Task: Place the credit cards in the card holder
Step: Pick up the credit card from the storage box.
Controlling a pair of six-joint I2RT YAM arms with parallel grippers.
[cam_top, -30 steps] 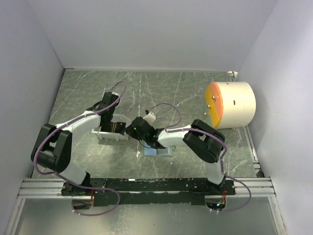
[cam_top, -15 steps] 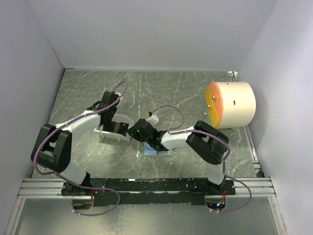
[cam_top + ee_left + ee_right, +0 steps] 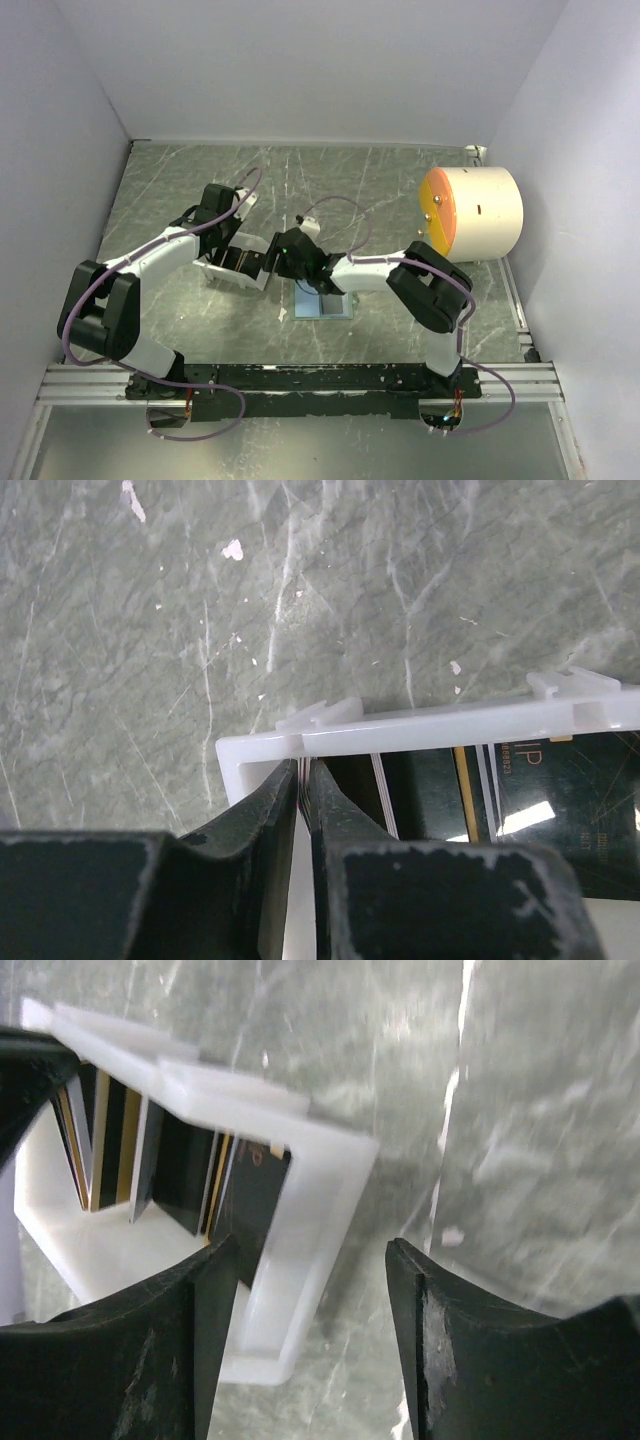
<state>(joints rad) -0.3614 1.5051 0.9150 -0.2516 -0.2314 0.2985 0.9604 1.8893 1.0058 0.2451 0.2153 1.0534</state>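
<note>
credit cards: stand on edge, side by side, inside white tray; show dark faces with gold stripes and a few pale edges between them. tray: sits on green marbled table, left of centre, between the tips of both arms. left gripper: reaches down into tray's corner, just inside the end wall; fingers nearly pressed together, pinching what looks like a thin card seen edge-on. right gripper: spread wide, straddles tray's other end wall, one finger over the cards inside, the other outside above bare table; holds nothing. card holder: lies flat on table with light blue face up, to the right of the tray and nearer the arm bases, apart from the tray, partly hidden under right arm; no card visible in it from above. cream cylinder with orange end face: rests at far right of table, well apart from tray.
</note>
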